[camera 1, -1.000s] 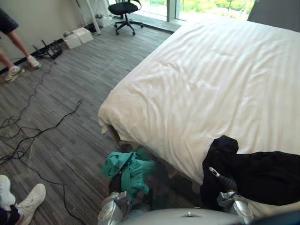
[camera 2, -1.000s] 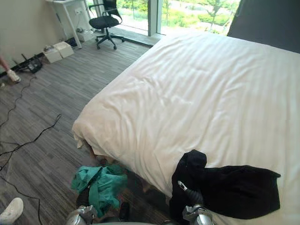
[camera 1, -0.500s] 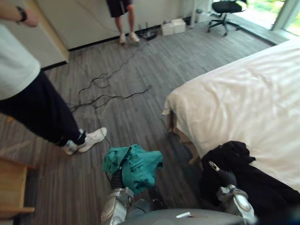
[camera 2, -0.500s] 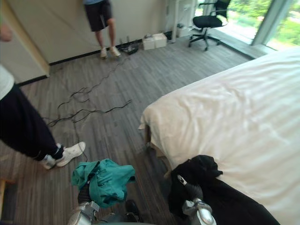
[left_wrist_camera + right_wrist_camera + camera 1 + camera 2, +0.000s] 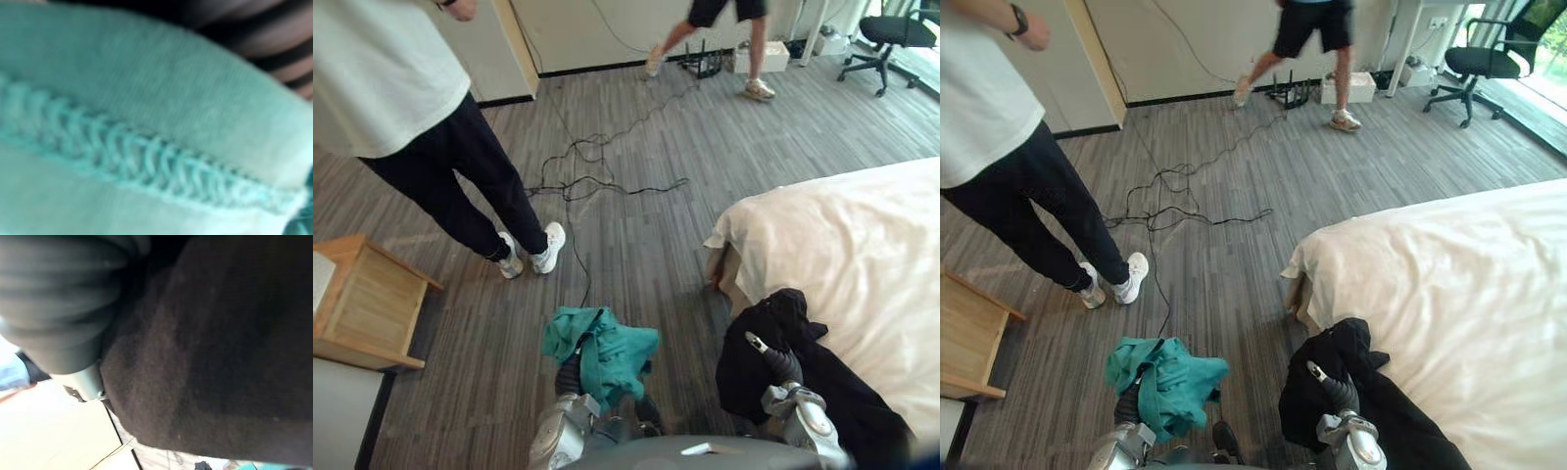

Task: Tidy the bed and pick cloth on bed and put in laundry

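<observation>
A teal cloth (image 5: 605, 349) hangs above the floor, draped over my left hand (image 5: 570, 374), whose dark wrist cover shows under it. The left wrist view has its stitched hem (image 5: 146, 156) right against the camera. A black cloth (image 5: 785, 315) lies bunched over my right hand (image 5: 781, 369) and trails onto the bed's near corner. In the right wrist view the black fabric (image 5: 220, 357) sits next to the ribbed cover. The fingers of both hands are buried in cloth. The white-covered bed (image 5: 862, 245) lies to the right.
A person in a white top and dark trousers (image 5: 460, 147) stands close at the left. A second person (image 5: 724, 29) walks at the back wall. A wooden bedside table (image 5: 367, 299) is at the left. Cables (image 5: 587, 181) cross the floor. An office chair (image 5: 901, 29) is at the far right.
The camera has swung left: the bed slid to the right of the view, and the near person and the wooden table came in. Both cloths stayed with the hands.
</observation>
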`<state>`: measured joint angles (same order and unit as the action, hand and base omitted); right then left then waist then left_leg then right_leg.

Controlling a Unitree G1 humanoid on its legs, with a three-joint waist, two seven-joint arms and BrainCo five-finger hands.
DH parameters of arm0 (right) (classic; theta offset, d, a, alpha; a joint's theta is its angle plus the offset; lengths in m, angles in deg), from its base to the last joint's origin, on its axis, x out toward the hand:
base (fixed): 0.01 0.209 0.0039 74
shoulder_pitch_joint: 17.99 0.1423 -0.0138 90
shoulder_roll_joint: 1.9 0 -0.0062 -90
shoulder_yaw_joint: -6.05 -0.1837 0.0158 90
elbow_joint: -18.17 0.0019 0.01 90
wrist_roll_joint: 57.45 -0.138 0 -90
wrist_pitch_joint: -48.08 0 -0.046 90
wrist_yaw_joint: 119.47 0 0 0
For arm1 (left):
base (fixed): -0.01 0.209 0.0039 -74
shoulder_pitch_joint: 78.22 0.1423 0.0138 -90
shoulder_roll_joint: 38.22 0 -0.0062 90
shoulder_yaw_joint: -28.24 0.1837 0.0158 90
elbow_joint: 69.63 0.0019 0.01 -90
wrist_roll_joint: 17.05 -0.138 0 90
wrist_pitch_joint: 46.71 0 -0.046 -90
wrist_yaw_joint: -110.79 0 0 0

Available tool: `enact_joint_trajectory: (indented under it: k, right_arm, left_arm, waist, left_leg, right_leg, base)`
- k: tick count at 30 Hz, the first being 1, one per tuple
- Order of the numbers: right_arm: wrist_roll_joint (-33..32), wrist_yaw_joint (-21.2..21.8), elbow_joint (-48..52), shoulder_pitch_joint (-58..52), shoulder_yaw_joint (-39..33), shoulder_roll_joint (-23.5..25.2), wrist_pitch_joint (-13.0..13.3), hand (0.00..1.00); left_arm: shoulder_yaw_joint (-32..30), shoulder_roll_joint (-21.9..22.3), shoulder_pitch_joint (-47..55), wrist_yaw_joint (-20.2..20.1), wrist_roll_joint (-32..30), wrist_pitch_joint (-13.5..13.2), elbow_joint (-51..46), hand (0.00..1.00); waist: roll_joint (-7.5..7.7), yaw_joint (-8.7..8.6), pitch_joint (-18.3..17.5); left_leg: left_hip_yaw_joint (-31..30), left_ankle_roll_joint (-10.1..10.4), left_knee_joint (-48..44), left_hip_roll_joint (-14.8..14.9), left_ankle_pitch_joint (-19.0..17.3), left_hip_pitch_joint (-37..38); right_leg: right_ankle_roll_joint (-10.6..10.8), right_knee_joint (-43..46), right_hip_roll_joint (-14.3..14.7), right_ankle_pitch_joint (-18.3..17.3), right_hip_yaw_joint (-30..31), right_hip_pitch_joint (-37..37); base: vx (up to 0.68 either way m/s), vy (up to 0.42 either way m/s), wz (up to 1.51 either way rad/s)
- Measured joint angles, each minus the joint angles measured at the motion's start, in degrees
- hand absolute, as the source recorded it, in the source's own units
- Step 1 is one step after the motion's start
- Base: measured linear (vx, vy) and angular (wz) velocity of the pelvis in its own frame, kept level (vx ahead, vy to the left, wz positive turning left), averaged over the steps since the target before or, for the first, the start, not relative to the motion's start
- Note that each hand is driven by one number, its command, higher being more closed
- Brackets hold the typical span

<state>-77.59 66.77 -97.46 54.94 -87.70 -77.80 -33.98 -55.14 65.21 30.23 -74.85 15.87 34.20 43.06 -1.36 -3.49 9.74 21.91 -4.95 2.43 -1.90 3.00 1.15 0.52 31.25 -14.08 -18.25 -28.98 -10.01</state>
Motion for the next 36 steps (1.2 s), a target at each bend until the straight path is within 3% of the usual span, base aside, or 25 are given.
enact_joint_trajectory:
  k: [2,3,4,5,6,8,13,14,19,26,28,30,32,36]
  right_arm:
    - [-1.7,-0.4,-0.1,-1.9,-0.1,0.8,0.2,1.00]
    - [-2.1,-0.4,-0.1,-2.2,-0.1,1.0,0.3,1.00]
    - [-2.5,-0.4,-0.1,-2.2,-0.1,1.3,0.6,1.00]
    - [-3.4,-0.4,-0.3,-1.8,-0.2,1.5,0.9,1.00]
    - [-3.7,-0.4,-0.5,-1.6,-0.3,1.5,0.9,1.00]
    - [-4.0,-0.2,-0.4,-0.6,-0.5,0.9,1.3,1.00]
    - [-4.0,0.3,-0.8,0.0,-0.1,1.4,1.6,1.00]
    - [-3.7,0.6,-4.9,1.4,2.2,1.7,1.6,1.00]
    - [-3.8,0.6,-4.9,1.4,2.4,1.7,1.6,1.00]
    - [-6.6,0.2,-4.8,2.1,6.9,1.0,1.6,1.00]
    - [-6.8,0.2,-4.8,3.2,8.5,0.7,1.5,1.00]
    - [-7.5,0.2,-4.7,3.9,10.3,-0.2,1.5,1.00]
    - [-8.9,0.2,-4.6,3.7,10.8,-2.0,1.6,1.00]
    - [-9.0,0.2,-4.6,3.0,10.4,-3.2,1.7,1.00]
  left_arm:
    - [1.9,-1.4,-3.5,-0.3,-1.2,-0.1,3.1,1.00]
    - [2.3,-1.5,-4.2,-0.2,-1.2,-0.1,3.5,1.00]
    - [2.4,-1.6,-4.2,-0.2,-1.2,-0.1,3.4,1.00]
    - [2.4,-2.2,-4.2,-0.2,-1.1,0.1,3.8,1.00]
    - [2.4,-1.9,-4.4,0.0,-1.1,0.4,4.1,1.00]
    - [3.0,-0.9,-2.9,0.8,-1.1,1.3,4.1,1.00]
    - [3.7,-1.3,-2.9,0.8,-1.1,1.3,4.1,1.00]
    - [4.7,-2.6,-2.7,0.6,-1.0,1.3,6.1,1.00]
    - [4.8,-2.6,-2.7,0.7,-1.0,1.3,6.1,1.00]
    - [9.0,-2.9,-1.7,6.1,3.7,0.6,4.2,1.00]
    - [9.2,-2.8,-1.4,8.2,5.0,-0.4,2.0,1.00]
    - [9.2,-2.5,-1.0,10.1,6.6,-1.5,0.5,1.00]
    - [9.0,-2.4,-1.8,11.0,7.7,-2.2,-0.7,1.00]
    - [8.9,-2.5,-1.5,10.9,8.8,-3.1,-1.2,1.00]
  waist:
    - [0.31,-0.87,0.7]
    - [0.43,-0.82,0.8]
    - [1.91,-0.77,0.5]
    - [2.94,-0.70,0.9]
    - [3.05,-0.74,0.8]
    - [1.49,-0.24,0.9]
    - [0.80,-0.08,0.5]
    - [2.38,-0.48,-0.4]
    - [2.38,-0.45,-0.4]
    - [2.35,-0.08,-0.5]
    - [2.62,-0.02,-0.3]
    - [1.27,1.34,0.7]
    - [-0.01,1.47,2.1]
    - [-0.83,1.49,2.5]
  left_leg:
    - [-5.4,0.9,0.9,0.0,0.9,-0.1]
    - [-6.0,1.2,1.2,-0.3,1.2,-0.1]
    - [-6.3,1.6,1.5,-1.1,1.4,0.1]
    - [-6.4,1.3,1.8,-2.3,2.1,0.6]
    - [-6.6,1.3,2.4,-2.3,2.6,1.0]
    - [-6.4,1.8,3.5,-1.3,3.3,1.5]
    - [-5.1,1.7,3.5,-0.2,3.2,1.8]
    - [-5.3,3.4,3.6,0.2,0.0,5.8]
    - [-5.3,3.4,3.6,0.2,0.0,5.8]
    - [-5.1,3.3,2.7,0.1,-0.5,4.4]
    - [-3.9,3.8,-7.0,1.7,-4.7,-1.1]
    - [-3.7,5.1,-23.6,6.0,-10.1,-8.1]
    - [-4.4,5.2,-39.7,10.5,-10.0,-13.5]
    - [-7.3,6.1,-43.8,10.8,-9.3,-14.3]
  right_leg:
    - [1.2,-4.9,6.1,-1.3,13.1,2.7]
    - [1.3,-7.4,6.7,-1.1,15.9,3.6]
    - [1.7,-10.6,6.4,-0.3,17.3,3.9]
    - [2.6,-12.6,5.0,1.0,17.2,4.2]
    - [2.5,-12.6,5.1,0.9,16.8,3.9]
    - [2.1,-14.7,6.3,0.9,17.2,3.5]
    - [1.7,-17.4,7.7,2.0,18.7,2.6]
    - [1.4,-20.6,8.5,3.2,19.0,-2.9]
    - [1.4,-20.6,8.5,3.2,19.0,-2.8]
    - [1.4,-21.5,8.3,3.0,19.1,-2.0]
    - [1.0,-21.2,8.3,2.6,19.3,-0.5]
    - [-0.1,-21.8,10.1,1.9,19.4,-1.1]
    - [-0.7,-20.6,11.2,0.5,19.0,-3.5]
    - [-2.3,-18.1,11.7,-2.4,19.5,-4.4]
  base:
    - [0.06,-0.077,1.39]
    - [0.05,-0.067,0.89]
    - [0.04,-0.071,0.68]
    - [0.04,-0.083,0.52]
    - [0.05,-0.099,0.23]
    - [0.05,-0.139,-0.13]
    - [0.08,-0.093,-0.17]
    - [0.05,-0.034,-0.11]
    - [0.00,0.000,0.00]
    - [0.00,0.000,0.00]
    - [0.00,-0.058,-0.11]
    - [0.00,-0.100,-0.20]
    - [-0.02,-0.044,0.00]
    - [0.02,-0.024,0.04]
